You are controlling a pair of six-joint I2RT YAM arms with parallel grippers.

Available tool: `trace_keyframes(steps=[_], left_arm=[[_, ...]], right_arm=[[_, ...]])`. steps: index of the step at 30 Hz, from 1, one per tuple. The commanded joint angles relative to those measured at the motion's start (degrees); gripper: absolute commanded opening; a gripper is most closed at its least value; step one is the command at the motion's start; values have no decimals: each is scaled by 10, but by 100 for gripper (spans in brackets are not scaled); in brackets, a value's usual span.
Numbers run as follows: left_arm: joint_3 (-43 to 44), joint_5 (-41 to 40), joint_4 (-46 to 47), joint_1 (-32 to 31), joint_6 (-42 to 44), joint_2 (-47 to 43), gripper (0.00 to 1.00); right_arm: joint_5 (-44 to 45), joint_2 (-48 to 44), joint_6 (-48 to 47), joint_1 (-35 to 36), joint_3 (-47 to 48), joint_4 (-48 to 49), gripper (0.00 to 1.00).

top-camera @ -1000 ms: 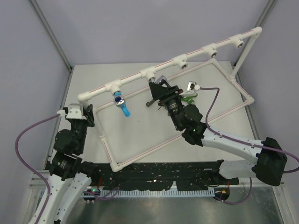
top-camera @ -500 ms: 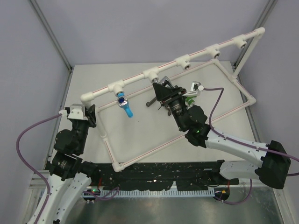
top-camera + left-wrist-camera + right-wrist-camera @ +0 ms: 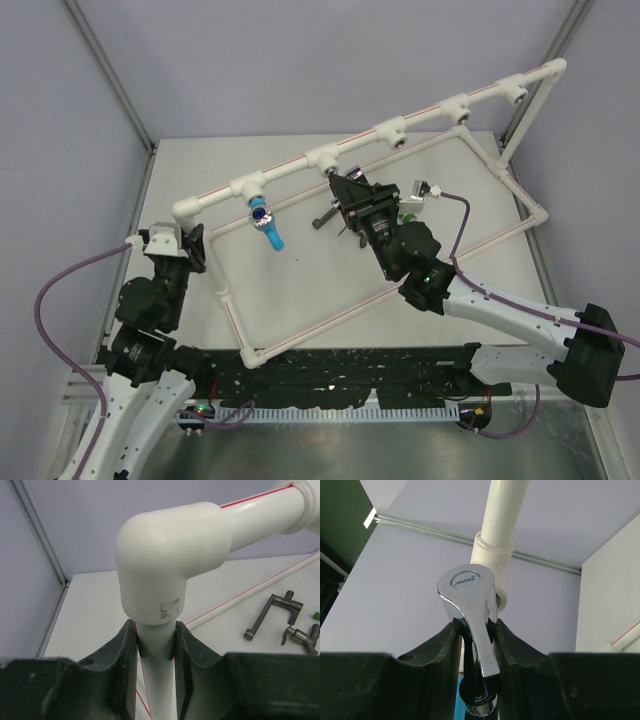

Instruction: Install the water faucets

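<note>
Chrome faucet [image 3: 466, 583] sits in R claw [image 3: 477, 626], which is pinched onto its body w/ only the faucet's width btwn the fingers. Long axis runs along the claw's own line: round cap marked JMWRR out past the fingertips, lever lying back btwn the fingers toward the cam. Cap end points at a socket of the white pipe frame [image 3: 504, 510] and is just beside it; can't tell if they touch. From the top cam it's up off the surface [image 3: 300, 285], just below the 2nd socket from the left on the frame's top rail.

Blue faucet [image 3: 266, 225] hangs from the 1st socket, long axis slanting down & toward the near side. A dark brown-grey faucet [image 3: 261, 617] & a 2nd dark brown-grey faucet [image 3: 300, 636] lie flat on the surface, near each other. Only a sliver of the green faucet [image 3: 316, 615] shows at the L wrist view's right edge, & part of it in the top cam, behind the R claw.

L claw [image 3: 155, 630] is clamped round the frame's upright pipe, right under the corner elbow.

Room: top rail runs diagonal, near-left to far-right, w/ R claw close under it. Bare surface shows inside the frame's base loop btwn blue faucet & near rail. Metal edge strip [image 3: 143, 190] & enclosure wall run close along the L arm's side.
</note>
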Motion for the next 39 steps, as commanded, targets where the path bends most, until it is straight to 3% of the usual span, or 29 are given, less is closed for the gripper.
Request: trace_keyframes(steps=[1,4,9,15,20,24,30,33,39], left_arm=[[-3,-19,-31,4,22,-3,0],[-3,-19,-30,4,22,-3,0],[-3,-19,-31,4,22,-2,0],[-3,-19,-32,4,22,2,0],[-2,-23,-32,4,24,5,0],[-2,-23,-33,4,24,8,0],[0,-18,-35,4,23,9,0],[-1,-17,-35,4,23,10,0],[-1,-16,-35,4,22,13,0]], right_arm=[[103,-14,1,-26,8,-27,39],[100,-27,-58,-26,-14,3,59],[81,-48,-143,-26,-48,61,74],[31,-83,-285,-26,-79,126,81],[16,-124,-431,-26,-86,112,82],[-38,-172,-691,-26,-80,59,81],[-226,-206,-1109,-26,29,-188,79],[-308,-197,-1231,-26,72,-271,78],[-353,-160,-1379,-25,159,-412,75]])
